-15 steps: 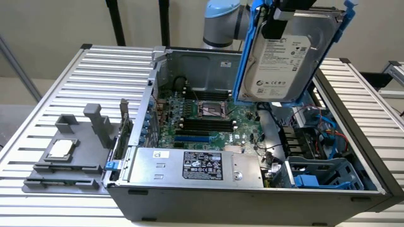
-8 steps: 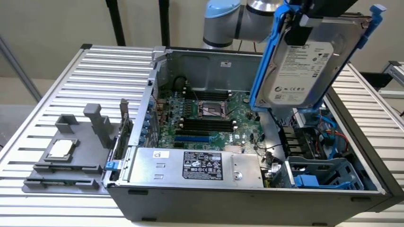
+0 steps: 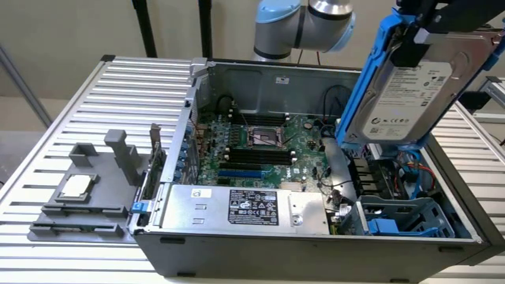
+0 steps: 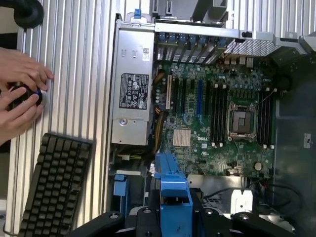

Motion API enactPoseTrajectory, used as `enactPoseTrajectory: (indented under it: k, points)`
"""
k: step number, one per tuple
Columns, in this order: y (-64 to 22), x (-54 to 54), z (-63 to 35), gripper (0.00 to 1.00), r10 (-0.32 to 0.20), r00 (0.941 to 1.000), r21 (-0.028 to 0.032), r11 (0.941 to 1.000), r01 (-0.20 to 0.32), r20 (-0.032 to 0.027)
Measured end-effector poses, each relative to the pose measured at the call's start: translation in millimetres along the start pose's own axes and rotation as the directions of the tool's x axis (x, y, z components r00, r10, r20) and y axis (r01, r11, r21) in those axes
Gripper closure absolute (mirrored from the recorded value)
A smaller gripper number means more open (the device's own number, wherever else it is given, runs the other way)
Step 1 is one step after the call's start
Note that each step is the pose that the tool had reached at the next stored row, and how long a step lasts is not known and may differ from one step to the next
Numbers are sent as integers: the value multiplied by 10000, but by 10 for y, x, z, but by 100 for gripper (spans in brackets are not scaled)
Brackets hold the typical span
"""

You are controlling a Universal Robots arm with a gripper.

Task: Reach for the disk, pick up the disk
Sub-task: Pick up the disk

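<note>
Disk (image 3: pixel 406 97) first: we see it lifted clear of the open computer case (image 3: pixel 316 248), hanging tilted on edge above the drive bay at the exterior view's right, its white label facing the camera and its blue rails (image 3: pixel 365 77) running along both long sides. We find the gripper (image 3: pixel 442 26) clamped on its upper end — the black fingers are closed on the drive's edge and rail, so the jaws are grasping the disk. In the wrist view we look down past the gripper (image 4: pixel 175 210) and see the blue rail end (image 4: pixel 174 182) held between its dark fingers, with the case interior below.

Inside the case we make out the green motherboard (image 3: pixel 261 148) with its empty processor socket (image 3: pixel 263 136), and the large silver box with a black label (image 3: pixel 245 207) along the near wall. Below the raised disk we see the blue plastic drive cage (image 3: pixel 406 216) and a few coloured cables.

The case sits on a ribbed metal table (image 3: pixel 94 118). At the exterior view's left we see a grey fixture (image 3: pixel 94 183) on that table, carrying a small square silver chip (image 3: pixel 77 185).

In the wrist view we also notice a black keyboard (image 4: pixel 54 185) lying on the table beside the case, and a person's hands (image 4: pixel 19 98) near it — they are closed around a small dark object that we cannot identify.
</note>
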State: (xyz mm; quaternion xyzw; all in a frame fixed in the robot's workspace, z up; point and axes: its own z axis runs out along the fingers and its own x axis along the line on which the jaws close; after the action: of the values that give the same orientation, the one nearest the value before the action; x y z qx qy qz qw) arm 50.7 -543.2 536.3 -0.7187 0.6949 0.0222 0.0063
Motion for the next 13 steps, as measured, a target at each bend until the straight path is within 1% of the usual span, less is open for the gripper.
enactPoseTrajectory:
  k: [6,13]
  points:
    - [-201,113,-3,67,1,10000,-4,10000,-1,0]
    - [-386,273,6,67,1,10000,-10,10000,-1,1]
